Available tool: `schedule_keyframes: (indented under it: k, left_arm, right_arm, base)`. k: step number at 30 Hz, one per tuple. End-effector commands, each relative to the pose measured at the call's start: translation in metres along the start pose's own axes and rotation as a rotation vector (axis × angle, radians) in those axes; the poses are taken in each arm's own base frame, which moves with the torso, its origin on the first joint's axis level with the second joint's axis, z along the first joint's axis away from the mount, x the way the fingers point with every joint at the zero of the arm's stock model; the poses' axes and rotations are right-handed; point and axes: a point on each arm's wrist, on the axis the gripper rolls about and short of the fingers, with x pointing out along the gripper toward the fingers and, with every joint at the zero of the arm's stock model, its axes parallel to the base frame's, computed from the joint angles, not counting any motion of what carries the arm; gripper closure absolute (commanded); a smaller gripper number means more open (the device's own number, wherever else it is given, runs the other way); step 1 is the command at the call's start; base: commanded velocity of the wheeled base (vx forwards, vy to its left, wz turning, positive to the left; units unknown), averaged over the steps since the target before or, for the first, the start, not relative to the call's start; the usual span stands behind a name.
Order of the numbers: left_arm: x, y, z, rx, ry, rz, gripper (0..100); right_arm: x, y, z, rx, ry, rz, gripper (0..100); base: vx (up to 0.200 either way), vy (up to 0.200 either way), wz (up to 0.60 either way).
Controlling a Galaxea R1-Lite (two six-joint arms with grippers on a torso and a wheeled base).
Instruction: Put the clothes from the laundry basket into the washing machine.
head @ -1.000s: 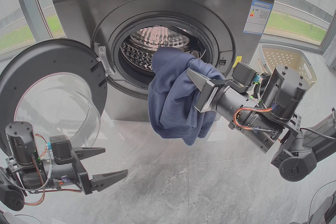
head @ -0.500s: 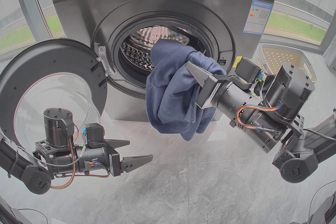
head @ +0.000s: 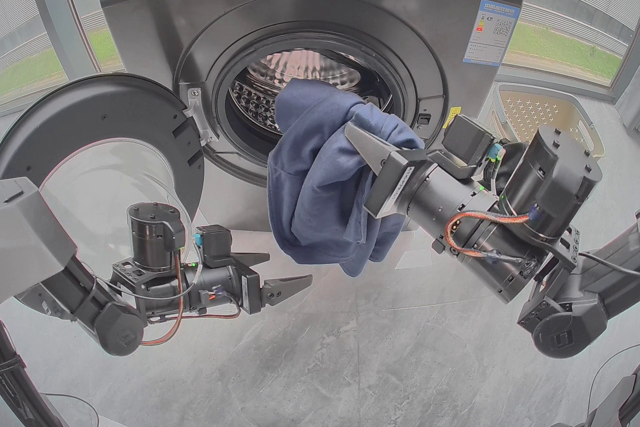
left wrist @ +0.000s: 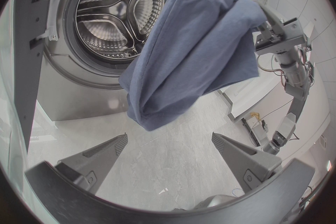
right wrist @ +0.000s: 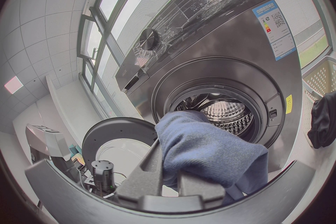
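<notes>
One blue garment point(head: 320, 181) is hanging from my right pincer point(head: 357, 141), which is clamping it just before the open drum point(head: 300, 75) of the washing machine point(head: 427, 28). My left pincer point(head: 290, 268) is gaping empty below it. I am worrying the drooping hem point(head: 313, 248) may snag the rim point(head: 233, 151) and spill out.

A blue garment point(head: 320, 181) hangs bunched from the right end effector point(head: 357, 141), which clamps it near its top, its folds drooping clear of the floor just before the washer point(head: 153, 28) mouth. The door point(head: 100, 115) stands wide open on the left (glass bowl facing out), steel drum point(head: 303, 71) bare behind. A beige perforated basket point(head: 553, 115) stands right of the washer, dark cloth point(right wrist: 323, 119) at its rim
</notes>
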Motion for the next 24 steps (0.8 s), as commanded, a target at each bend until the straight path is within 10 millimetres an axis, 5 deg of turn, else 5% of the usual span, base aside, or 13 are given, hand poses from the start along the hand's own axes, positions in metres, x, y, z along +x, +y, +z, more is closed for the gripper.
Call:
schedule_keyframes:
  k: [1, 24]
  left_arm:
    - [0.023, 0.012, -0.010, -0.025, 0.025, 0.004, 0]
    - [0.057, 0.007, -0.010, 0.011, -0.056, -0.058, 0]
  right_arm:
    - [-0.002, 0.001, -0.003, 0.000, 0.013, 0.002, 100]
    - [-0.006, 0.002, -0.006, 0.001, 0.018, 0.004, 100]
  base:
    - [0.000, 0.000, 0.00]
    - [0.000, 0.000, 0.00]
